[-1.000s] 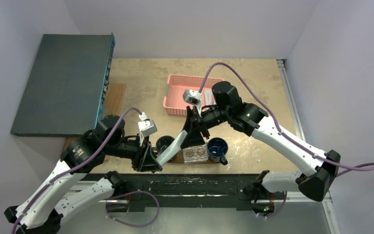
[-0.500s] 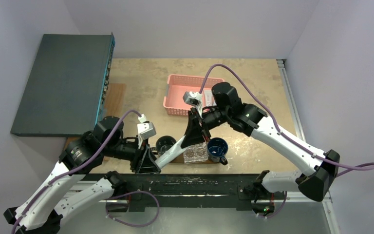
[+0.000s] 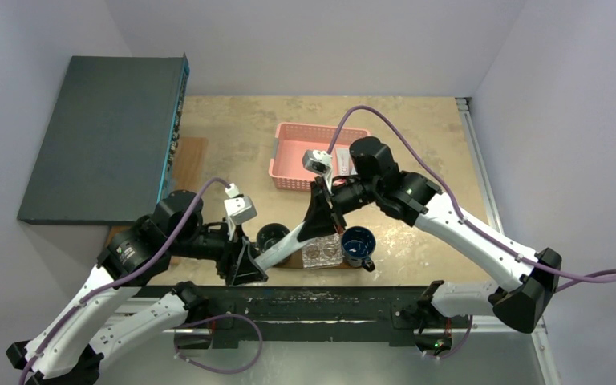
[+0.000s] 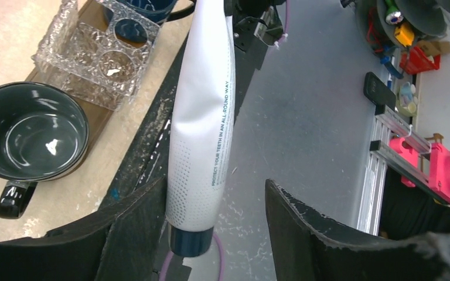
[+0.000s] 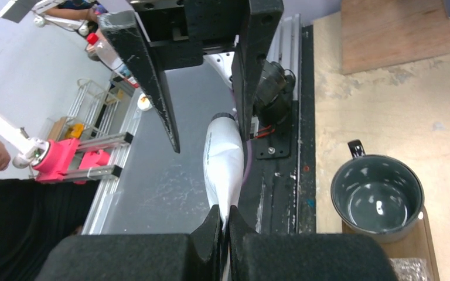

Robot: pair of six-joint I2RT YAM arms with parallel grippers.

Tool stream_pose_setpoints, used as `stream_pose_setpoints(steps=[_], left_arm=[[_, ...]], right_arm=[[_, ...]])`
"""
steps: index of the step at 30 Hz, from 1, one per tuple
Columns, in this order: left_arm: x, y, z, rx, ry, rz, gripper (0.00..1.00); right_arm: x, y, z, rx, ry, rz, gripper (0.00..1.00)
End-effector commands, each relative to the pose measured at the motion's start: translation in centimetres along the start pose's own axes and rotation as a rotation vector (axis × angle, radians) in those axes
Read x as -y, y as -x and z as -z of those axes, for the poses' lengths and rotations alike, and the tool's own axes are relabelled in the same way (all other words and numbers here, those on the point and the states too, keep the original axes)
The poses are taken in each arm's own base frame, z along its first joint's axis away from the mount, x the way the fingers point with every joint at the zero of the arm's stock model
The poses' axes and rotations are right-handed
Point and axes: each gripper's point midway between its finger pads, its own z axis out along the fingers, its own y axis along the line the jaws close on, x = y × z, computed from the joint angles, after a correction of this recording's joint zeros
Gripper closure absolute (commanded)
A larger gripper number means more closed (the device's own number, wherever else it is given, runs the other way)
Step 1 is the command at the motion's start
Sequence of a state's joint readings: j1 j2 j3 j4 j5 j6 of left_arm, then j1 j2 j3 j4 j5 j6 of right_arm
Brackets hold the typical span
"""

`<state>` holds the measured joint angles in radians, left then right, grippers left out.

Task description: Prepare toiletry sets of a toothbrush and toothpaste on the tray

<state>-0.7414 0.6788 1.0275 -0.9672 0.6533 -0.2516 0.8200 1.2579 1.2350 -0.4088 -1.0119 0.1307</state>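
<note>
Toothpaste tube (image 3: 286,243) hangs over the near edge of the speckled beige table (image 3: 233,128), crimped end pinched tight in the right gripper (image 5: 222,219), cap end between the left gripper's (image 4: 211,193) parted fingers. Beside it a dark mug (image 4: 29,132) sits on the brown tray (image 4: 101,124); a pink basket (image 3: 285,172) stands farther back.

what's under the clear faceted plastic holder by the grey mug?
Dark brown wooden tray: the clear faceted plastic holder stands on it. Facets blur the wood directly beneath.
</note>
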Motion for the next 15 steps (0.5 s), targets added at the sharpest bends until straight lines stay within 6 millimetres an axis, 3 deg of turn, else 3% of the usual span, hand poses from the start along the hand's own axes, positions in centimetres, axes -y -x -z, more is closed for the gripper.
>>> stream_pose_setpoints(steps=[1, 9, 15], left_arm=[[-0.6, 2.3, 0.5, 0.083, 0.069, -0.043, 0.37], [-3.5, 4.0, 1.6, 0.16, 0.266, -0.049, 0.31], [-5.4, 4.4, 2.6, 0.215, 0.387, -0.044, 0.29]], right_arm=[[-1.0, 2.0, 1.2, 0.028, -0.064, 0.062, 1.0], [0.0, 1.9, 2.8, -0.014, -0.229, 0.021, 1.0], [1.8, 1.2, 4.6, -0.07, -0.423, -0.067, 1.0]])
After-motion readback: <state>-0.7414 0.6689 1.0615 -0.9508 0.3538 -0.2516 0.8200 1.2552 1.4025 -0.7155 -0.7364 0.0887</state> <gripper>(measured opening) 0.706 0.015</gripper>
